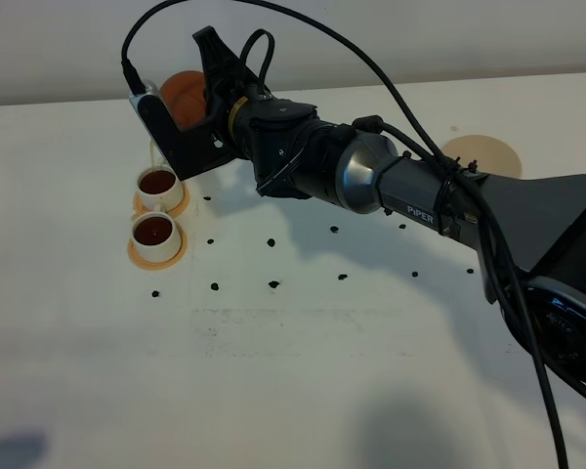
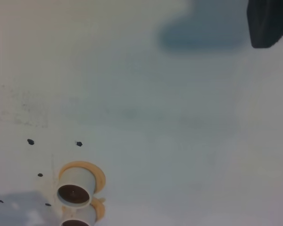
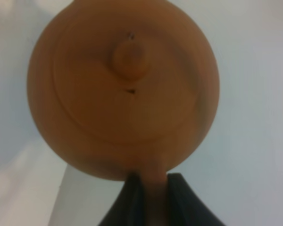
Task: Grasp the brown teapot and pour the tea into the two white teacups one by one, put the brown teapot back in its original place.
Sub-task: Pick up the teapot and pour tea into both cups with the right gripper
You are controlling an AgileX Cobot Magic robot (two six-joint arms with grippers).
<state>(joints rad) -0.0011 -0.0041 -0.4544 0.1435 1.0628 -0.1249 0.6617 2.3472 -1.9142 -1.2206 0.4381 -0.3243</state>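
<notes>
My right gripper [image 1: 184, 106] reaches across to the far left and is shut on the brown teapot [image 1: 188, 94], held tilted in the air above the far white teacup [image 1: 159, 186]. A thin pale line runs from under the teapot down to that cup. In the right wrist view the teapot's lid and knob [image 3: 129, 59] fill the frame, with the handle pinched between the dark fingers [image 3: 129, 202]. The near white teacup [image 1: 154, 234] stands just in front. Both cups hold dark tea and sit on orange-tan saucers [image 1: 180, 207]. The cups also show in the left wrist view [image 2: 75, 190]. The left gripper is out of view.
The pale tan coaster [image 1: 483, 154] lies bare at the back right, partly behind the right arm [image 1: 410, 195]. Small black dots [image 1: 272, 241] mark the white table. A dark shape [image 2: 269, 21] sits at one corner of the left wrist view.
</notes>
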